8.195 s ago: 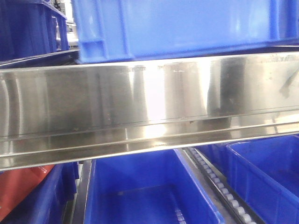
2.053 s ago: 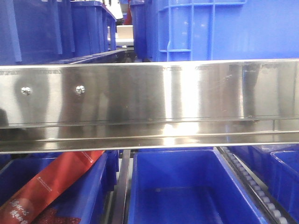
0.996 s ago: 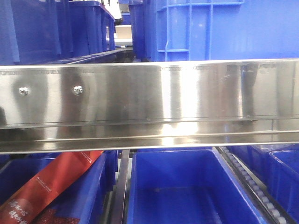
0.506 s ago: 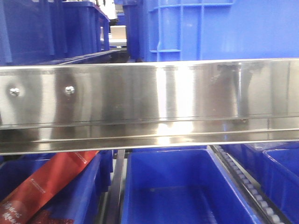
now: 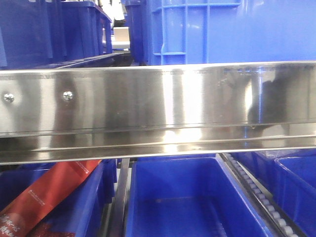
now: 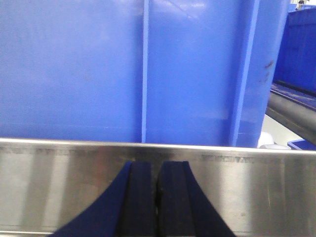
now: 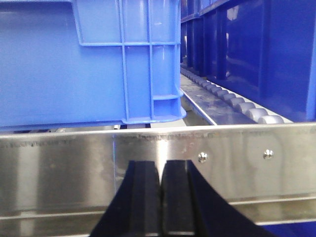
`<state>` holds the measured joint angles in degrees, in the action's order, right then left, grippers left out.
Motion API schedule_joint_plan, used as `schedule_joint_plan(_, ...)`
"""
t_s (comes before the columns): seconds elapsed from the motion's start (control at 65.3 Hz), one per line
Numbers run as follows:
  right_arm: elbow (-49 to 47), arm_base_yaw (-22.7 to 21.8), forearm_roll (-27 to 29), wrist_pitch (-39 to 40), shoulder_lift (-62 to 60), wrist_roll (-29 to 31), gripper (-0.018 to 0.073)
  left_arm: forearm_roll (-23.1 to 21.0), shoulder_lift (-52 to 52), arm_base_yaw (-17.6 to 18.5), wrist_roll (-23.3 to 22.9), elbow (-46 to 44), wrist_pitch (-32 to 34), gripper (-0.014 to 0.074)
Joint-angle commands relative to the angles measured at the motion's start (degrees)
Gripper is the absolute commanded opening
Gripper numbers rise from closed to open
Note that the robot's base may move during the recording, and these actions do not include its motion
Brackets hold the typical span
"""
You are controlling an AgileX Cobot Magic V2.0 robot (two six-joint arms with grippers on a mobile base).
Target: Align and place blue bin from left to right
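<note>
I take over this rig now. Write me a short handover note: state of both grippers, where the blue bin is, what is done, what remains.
Left gripper: shut, holding nothing, in front of the steel rail, facing the blue bin.
Right gripper: shut, empty, also at the rail, below the bin's ribbed left corner.
Blue bin: on the upper shelf behind the rail, right of the darker navy bins in the front view; a roller track runs at its left side.
Done: cannot tell from these views if it is aligned.
Left: neither gripper touches the bin; check its position and probably push it into line.
</note>
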<state>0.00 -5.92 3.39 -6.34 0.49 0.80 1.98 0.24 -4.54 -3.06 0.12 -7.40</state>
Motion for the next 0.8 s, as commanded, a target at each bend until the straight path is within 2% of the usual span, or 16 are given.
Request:
schedule_joint_plan(0.0,0.0,-0.35,0.06,1.69,-0.49,0.2,-0.0079,0.12,-0.24,0.4,-0.32,-0.12,0.66,-0.0015)
schedule_joint_plan(0.781,0.0,-0.35,0.06,1.69,-0.49,0.2,-0.0079,0.12,-0.24,0.4,-0.32,-0.12,0.66,-0.0015)
